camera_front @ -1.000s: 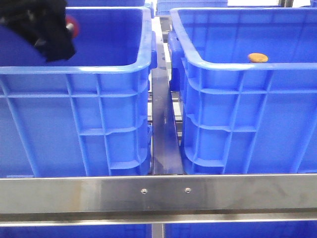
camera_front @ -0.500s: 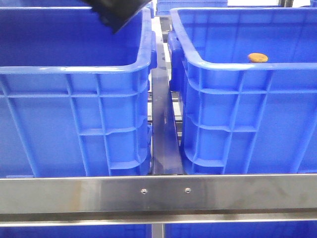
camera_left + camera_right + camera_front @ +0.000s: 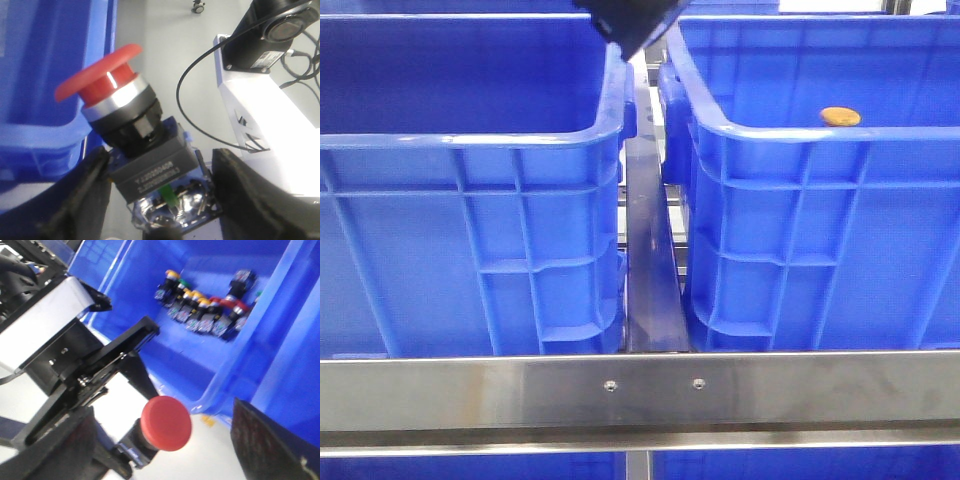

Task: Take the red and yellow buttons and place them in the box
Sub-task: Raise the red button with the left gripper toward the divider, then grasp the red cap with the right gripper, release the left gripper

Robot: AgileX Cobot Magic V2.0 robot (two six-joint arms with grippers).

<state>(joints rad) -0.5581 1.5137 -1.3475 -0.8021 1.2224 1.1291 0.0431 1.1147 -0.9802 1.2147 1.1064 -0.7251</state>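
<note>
Red button (image 3: 97, 85) clenched in left jaws, now over crate gap; right jaws released.

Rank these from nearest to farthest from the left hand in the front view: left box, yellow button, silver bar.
1. Left box, its rim just beneath the left hand.
2. Yellow button, inside the right box.
3. Silver bar, along the front.

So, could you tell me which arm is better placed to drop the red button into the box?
Left: the left tool grips the red button up by the box rim; the right tool is open and empty.
</note>
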